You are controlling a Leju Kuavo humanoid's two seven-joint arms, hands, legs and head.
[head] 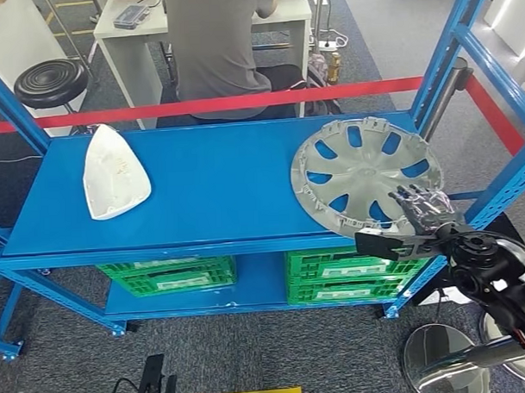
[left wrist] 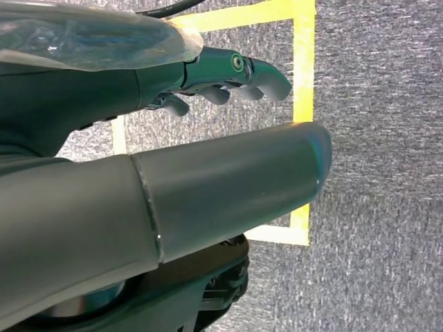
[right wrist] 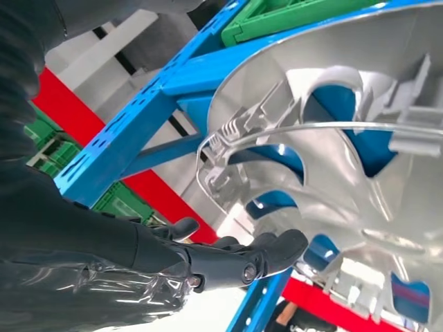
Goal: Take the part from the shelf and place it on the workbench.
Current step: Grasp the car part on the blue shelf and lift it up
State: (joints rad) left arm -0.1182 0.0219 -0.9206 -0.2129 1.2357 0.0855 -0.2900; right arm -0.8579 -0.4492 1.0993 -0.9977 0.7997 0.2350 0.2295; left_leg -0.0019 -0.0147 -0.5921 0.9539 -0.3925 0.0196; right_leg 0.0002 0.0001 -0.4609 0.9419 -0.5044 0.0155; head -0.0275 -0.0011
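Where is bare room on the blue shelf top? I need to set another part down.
The wide bare stretch lies between the white triangular plastic cover and the silver wheel cover. The right end is crowded: wheel cover plus right hand.

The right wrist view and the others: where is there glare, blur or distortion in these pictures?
Head view: even light, sharp; shelf edges bow slightly from the wide lens. Right wrist view: bright glare on the silver hubcap ribs, and the right hand is dark against a washed-out background. Left wrist view: the left hand is very close and soft, while the carpet looks grainy.
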